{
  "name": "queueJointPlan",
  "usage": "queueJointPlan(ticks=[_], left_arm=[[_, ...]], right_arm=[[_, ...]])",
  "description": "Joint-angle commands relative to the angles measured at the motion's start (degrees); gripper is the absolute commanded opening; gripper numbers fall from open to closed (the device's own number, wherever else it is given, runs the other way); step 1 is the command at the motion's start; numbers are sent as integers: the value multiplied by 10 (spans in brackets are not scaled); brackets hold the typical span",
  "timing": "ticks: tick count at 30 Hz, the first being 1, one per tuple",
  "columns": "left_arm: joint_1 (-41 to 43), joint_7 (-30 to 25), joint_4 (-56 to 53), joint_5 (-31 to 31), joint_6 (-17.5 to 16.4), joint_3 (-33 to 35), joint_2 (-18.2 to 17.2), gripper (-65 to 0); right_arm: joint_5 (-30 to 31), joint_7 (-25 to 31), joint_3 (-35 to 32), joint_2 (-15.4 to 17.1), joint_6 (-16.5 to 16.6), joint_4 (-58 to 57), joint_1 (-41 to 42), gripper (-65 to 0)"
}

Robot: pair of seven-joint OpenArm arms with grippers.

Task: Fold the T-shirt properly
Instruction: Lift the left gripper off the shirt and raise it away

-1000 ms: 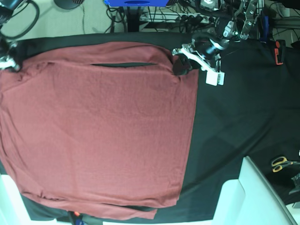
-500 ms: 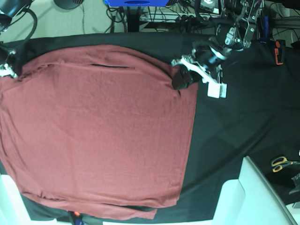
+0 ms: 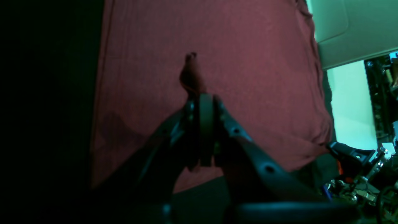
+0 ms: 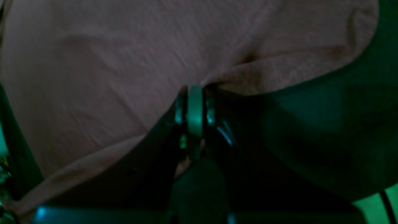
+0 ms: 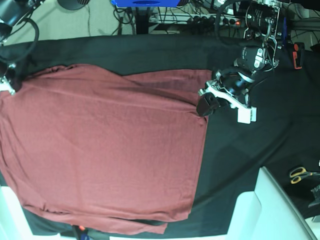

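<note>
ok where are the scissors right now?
In the base view the scissors lie on the black table cloth at the far right edge, low down, just right of the white box and clear of the T-shirt.

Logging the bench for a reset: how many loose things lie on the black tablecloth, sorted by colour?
Dark red: 1, the T-shirt
Yellow-handled: 1, the scissors
Total: 2
</note>
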Motion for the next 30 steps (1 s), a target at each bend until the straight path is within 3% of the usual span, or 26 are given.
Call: queueJointPlan(ticks=[1,7,13,21,23,27,30], left_arm=[[-12,-7,6,-8,-6,-1,-3,-650],[-34,-6,-30,-9,-6,-1,6,-650],[-47,-8,-50,-5,-6,5,13,-650],[-73,-9,-75,-6,-6,-2,23,-650],[-79,-9,-76,-6,-6,-1,23,-650],[-86,-9,-83,-5,-6,-1,20,-650],[-86,-9,-83,-5,-6,-2,18,-650]], right_arm=[[8,8,1,11,-7,7,8,-648],[8,8,0,12,-18,-3,28,-648],[8,12,-23,43,-18,-76,44,-648],[9,32,-23,44,-15,-80,53,-641],[9,41,-23,44,-14,-80,57,-593],[9,52,-24,47,-10,-80,61,-426],[9,53,-24,48,35,-74,67,-329]])
